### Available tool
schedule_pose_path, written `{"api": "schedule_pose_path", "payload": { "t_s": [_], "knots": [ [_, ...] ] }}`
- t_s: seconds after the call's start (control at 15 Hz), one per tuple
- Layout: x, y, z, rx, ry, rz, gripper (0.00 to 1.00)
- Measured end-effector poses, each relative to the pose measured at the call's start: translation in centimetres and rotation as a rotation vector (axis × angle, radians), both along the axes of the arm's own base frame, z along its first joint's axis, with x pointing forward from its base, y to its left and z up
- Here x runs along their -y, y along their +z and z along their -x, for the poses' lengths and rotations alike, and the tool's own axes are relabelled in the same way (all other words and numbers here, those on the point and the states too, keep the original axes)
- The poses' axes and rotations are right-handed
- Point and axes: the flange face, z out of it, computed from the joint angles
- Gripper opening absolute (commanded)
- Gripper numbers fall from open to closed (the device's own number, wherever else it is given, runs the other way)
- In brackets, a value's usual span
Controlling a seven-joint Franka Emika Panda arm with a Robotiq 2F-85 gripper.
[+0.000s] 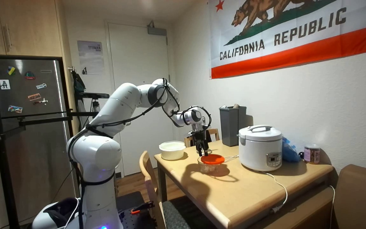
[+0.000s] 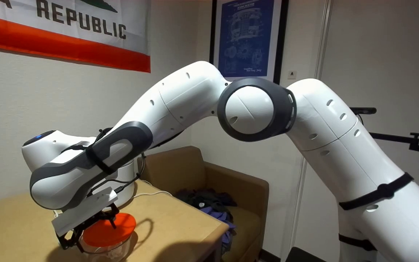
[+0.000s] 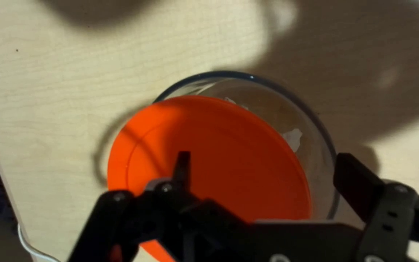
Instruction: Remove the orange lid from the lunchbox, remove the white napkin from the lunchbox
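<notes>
Tool (image 3: 264,160) spread, 2 fingers (image 3: 356,185) apart; white napkin (image 3: 293,138) in lunchbox (image 3: 231,74), peeking past orange lid (image 3: 227,149) (clearest in wrist view).

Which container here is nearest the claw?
The clear lunchbox, partly covered by the orange lid: the claw hangs over it, while the white tub, rice cooker and grey bin stand farther off.

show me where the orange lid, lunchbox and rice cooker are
Orange lid (image 3: 227,156), in the wrist view: top face.
Lunchbox (image 1: 207,168), in an exterior view: clear side wall.
Rice cooker (image 1: 254,151), in an exterior view: white side.
</notes>
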Motion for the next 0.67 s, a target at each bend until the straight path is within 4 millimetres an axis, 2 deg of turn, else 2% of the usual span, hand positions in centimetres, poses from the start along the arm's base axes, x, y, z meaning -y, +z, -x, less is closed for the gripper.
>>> {"api": "schedule_pose_path", "payload": {
  "t_s": [0.07, 0.13, 0.2, 0.27, 0.4, 0.47, 0.67],
  "knots": [
    [-0.03, 0.01, 0.0, 0.0, 0.0, -0.001, 0.88],
    [-0.04, 0.0, 0.01, 0.0, 0.0, -0.001, 0.73],
    [-0.05, 0.0, 0.01, 0.0, 0.0, -0.002, 0.69],
    [-0.05, 0.0, 0.02, 0.0, -0.001, -0.003, 0.71],
    [-0.1, 0.03, 0.0, 0.002, 0.0, -0.005, 0.55],
    [-0.13, 0.04, 0.01, 0.003, 0.001, -0.006, 0.56],
    [-0.18, 0.19, -0.01, 0.006, 0.001, -0.008, 0.77]
  ]
}}
